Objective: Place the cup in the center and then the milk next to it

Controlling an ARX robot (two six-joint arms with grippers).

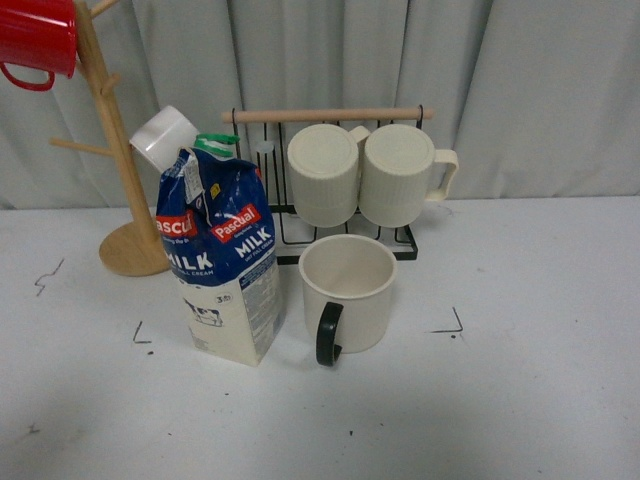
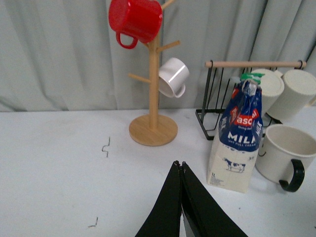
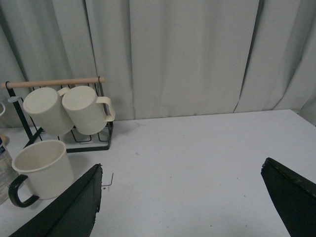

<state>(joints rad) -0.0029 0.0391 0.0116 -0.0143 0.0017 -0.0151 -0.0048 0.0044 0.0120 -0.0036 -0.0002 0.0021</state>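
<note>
The left gripper (image 2: 181,165) has its black fingers (image 2: 170,197) pressed together, tips meeting over bare table (image 2: 59,168), holding nothing. The right gripper (image 3: 181,185) has its fingers (image 3: 74,207) spread wide apart, also empty, above the white surface. Ahead of them, the cup (image 1: 348,290) stands upright in the middle of the table, its black handle (image 1: 328,333) turned toward the robot. The milk (image 1: 222,255) stands just beside it on the left, close but whether touching I cannot tell. Behind both sit a wire rack (image 1: 290,215) carrying two ribbed mugs (image 1: 325,173), and a wooden mug tree (image 1: 125,180) with a red mug (image 1: 35,38).
</note>
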